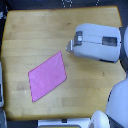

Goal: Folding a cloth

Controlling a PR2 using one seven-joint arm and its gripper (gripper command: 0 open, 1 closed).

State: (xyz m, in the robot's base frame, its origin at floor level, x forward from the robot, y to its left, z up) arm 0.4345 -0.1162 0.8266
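The pink-magenta cloth (47, 76) lies flat and unfolded on the wooden table (30, 35), left of centre, turned so its corners point up-right and down-left. The robot's grey-white arm (97, 42) reaches in from the exterior view's right. My gripper (69, 47) shows as a small dark-tipped end at the arm's left end, just up and right of the cloth's upper right corner and apart from it. The view is too blurred to tell how the jaws stand. Nothing shows in the gripper.
White robot body parts (117, 102) fill the lower right corner. A pale object (2, 85) sits at the left edge beside the table. The table's front edge runs along the bottom, with dark floor beyond the top edge.
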